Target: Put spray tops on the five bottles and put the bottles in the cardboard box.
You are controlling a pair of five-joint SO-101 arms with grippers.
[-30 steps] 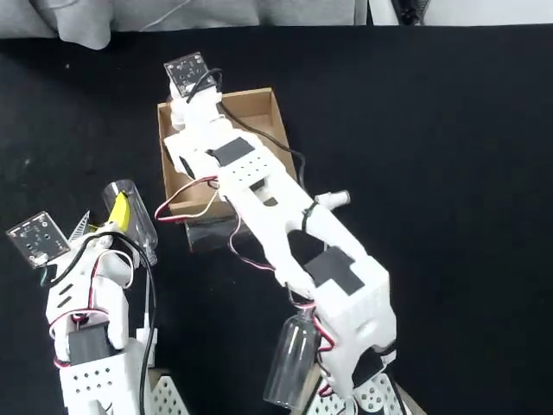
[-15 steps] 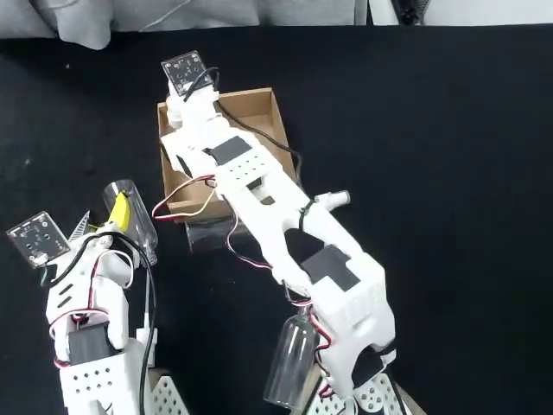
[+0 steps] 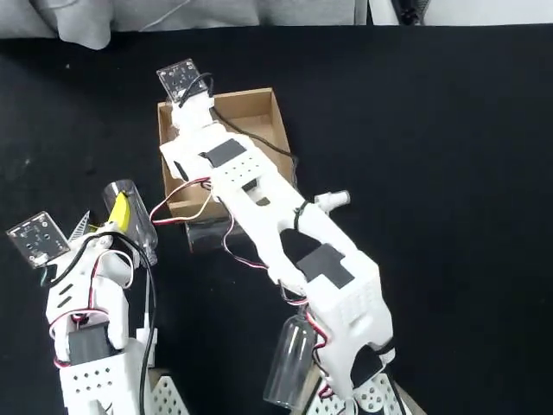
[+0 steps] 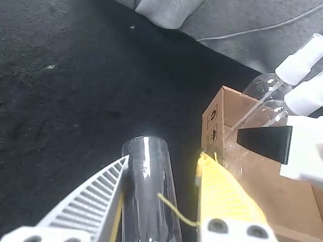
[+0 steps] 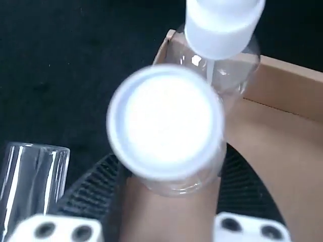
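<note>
Neither gripping: L tool (image 4: 161,169) open over uncapped bottle (image 4: 150,201), R tool (image 5: 169,184) letting go of capped bottle (image 5: 164,121).

Your white arms (image 3: 259,203) wear black panels (image 3: 226,152) and trail red, white and black cables (image 3: 173,203) (the left gripper (image 4: 164,159) has one yellow finger (image 4: 222,199)).

Counter (image 3: 449,156): black matte cover with a few pale lint specks (image 4: 50,66). Grey fabric (image 3: 216,12) bunched along the far edge, one fold (image 3: 85,28) lapping onto the black. Thin light cable (image 4: 252,31) lies across the grey fabric.
</note>
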